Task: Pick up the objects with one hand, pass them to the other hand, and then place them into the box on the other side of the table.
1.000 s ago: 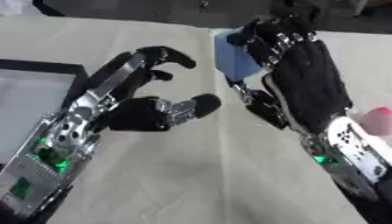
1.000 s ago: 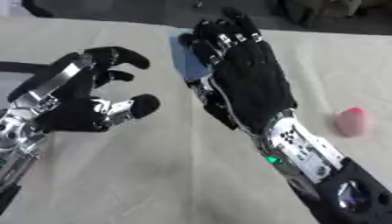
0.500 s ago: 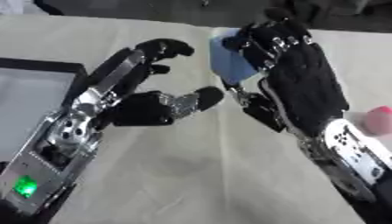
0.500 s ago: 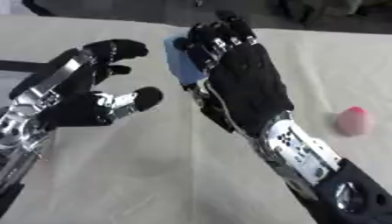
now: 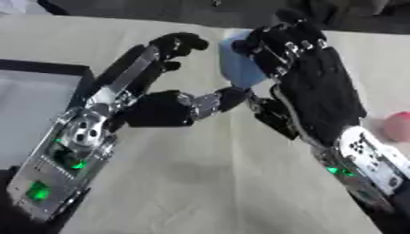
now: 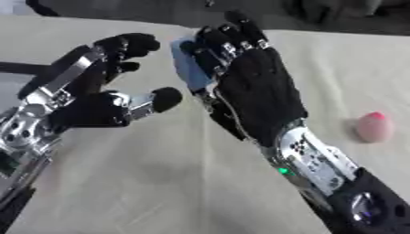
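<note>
Holding the pale blue object (image 5: 238,68) above the desk (image 5: 200,183), our right hand (image 6: 256,91) has its fingers curled round it, back of the hand toward us, so most of the grip is hidden. Only part of the object shows, on the side facing our left hand (image 5: 156,107).

Left hand sits just beside it, fingers spread wide, thumb reaching under toward the object's lower edge. We cannot tell whether the thumb touches it yet.

Box (image 5: 32,105) lies on the left, partly behind the left arm. A pink object (image 6: 373,127) rests on the desk well to the right, untouched.

We judge the handover is under way, not finished.

Risks from here:
- Right fingers releasing before the left fingers close: object drops to the desk between the 2 hands.
- Left fingers closing on the right hand's fingers instead of the object, since little of its surface is exposed on the near side.
- Left thumb pushing up on the lower edge could tip the object out of the right hand's grasp.
- Object looks smooth, so we suspect it may slide in a pinch on the edge alone.
</note>
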Robot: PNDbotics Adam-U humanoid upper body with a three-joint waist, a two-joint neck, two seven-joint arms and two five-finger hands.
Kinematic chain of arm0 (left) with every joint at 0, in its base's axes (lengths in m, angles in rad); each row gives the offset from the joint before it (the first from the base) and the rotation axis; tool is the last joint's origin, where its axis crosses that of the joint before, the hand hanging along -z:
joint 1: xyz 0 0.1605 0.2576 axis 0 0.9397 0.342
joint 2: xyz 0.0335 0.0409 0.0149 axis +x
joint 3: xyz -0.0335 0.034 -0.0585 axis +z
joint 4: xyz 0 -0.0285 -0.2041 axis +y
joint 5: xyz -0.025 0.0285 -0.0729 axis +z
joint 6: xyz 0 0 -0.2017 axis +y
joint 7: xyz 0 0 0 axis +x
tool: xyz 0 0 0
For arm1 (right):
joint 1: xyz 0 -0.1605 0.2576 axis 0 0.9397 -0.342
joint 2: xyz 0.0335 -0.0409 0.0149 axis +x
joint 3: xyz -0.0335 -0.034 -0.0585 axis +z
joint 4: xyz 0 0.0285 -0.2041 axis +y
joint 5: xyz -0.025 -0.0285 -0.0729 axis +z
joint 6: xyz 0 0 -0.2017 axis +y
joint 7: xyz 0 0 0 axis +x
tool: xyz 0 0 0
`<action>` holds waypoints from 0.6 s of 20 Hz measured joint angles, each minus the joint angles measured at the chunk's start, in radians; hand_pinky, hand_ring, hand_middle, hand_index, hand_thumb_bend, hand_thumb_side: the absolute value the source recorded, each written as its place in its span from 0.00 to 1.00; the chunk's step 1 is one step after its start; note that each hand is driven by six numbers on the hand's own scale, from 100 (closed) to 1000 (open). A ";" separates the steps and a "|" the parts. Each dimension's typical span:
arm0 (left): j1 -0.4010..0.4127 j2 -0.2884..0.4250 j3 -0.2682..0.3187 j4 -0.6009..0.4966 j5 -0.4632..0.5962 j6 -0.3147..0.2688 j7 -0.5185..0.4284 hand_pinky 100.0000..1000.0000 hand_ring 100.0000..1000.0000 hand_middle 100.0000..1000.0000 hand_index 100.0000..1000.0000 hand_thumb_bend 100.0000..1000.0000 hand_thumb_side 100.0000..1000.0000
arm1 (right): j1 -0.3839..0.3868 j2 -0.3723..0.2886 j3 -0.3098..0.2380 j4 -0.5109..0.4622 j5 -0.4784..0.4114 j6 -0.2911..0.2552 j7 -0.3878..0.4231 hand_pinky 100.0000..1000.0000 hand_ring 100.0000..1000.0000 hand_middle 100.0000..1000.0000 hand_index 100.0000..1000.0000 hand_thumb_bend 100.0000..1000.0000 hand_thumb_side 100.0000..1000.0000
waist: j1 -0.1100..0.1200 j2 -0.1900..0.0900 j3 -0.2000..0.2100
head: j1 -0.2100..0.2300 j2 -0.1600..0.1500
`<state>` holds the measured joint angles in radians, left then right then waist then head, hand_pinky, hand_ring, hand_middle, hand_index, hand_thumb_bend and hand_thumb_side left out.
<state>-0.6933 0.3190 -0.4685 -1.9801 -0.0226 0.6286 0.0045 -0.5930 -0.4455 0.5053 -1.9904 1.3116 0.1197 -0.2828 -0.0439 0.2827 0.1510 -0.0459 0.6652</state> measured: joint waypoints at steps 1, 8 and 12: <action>0.000 -0.005 0.000 0.004 -0.006 0.005 0.003 0.97 1.00 0.92 0.83 0.67 0.36 | 0.000 0.000 0.001 0.000 0.001 0.000 -0.004 0.80 0.55 0.38 0.40 0.06 0.00 | 0.000 0.000 0.000 | 0.000 0.000; 0.000 -0.027 0.000 0.025 -0.027 0.021 0.017 0.97 1.00 0.92 0.83 0.67 0.36 | 0.000 0.000 0.005 0.000 0.004 0.003 -0.017 0.80 0.55 0.38 0.40 0.06 0.00 | 0.000 0.000 0.001 | 0.000 0.000; 0.000 -0.028 0.000 0.029 -0.029 0.022 0.019 0.98 1.00 0.91 0.83 0.68 0.35 | 0.000 0.000 0.007 0.000 0.004 0.004 -0.018 0.79 0.54 0.38 0.40 0.06 0.00 | 0.000 0.000 0.001 | 0.000 0.000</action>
<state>-0.6934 0.2906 -0.4689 -1.9509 -0.0520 0.6507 0.0232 -0.5931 -0.4455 0.5125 -1.9904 1.3159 0.1235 -0.3007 -0.0437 0.2828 0.1522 -0.0456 0.6648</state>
